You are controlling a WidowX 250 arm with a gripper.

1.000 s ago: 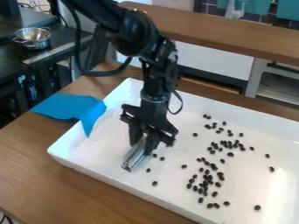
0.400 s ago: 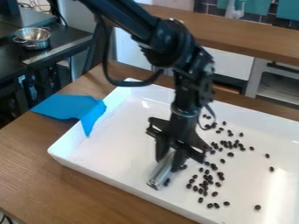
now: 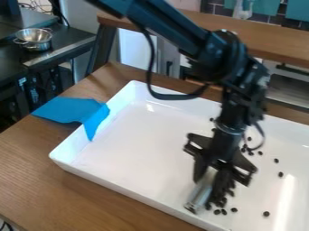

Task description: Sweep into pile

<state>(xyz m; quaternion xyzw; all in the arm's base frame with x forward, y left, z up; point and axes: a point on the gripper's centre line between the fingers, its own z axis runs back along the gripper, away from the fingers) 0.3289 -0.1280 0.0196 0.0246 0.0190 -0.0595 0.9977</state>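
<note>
From where I stand, the black gripper hangs down inside the white tray, its fingers clamped on a silver metal bar that leans toward the near side. Dark beans lie bunched just beside the bar, with others scattered farther right. A blue cloth drapes over the tray's left edge.

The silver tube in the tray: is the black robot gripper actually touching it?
Touching. The camera view shows the gripper with its fingers on either side of the silver tube, whose lower end juts out past them.
</note>
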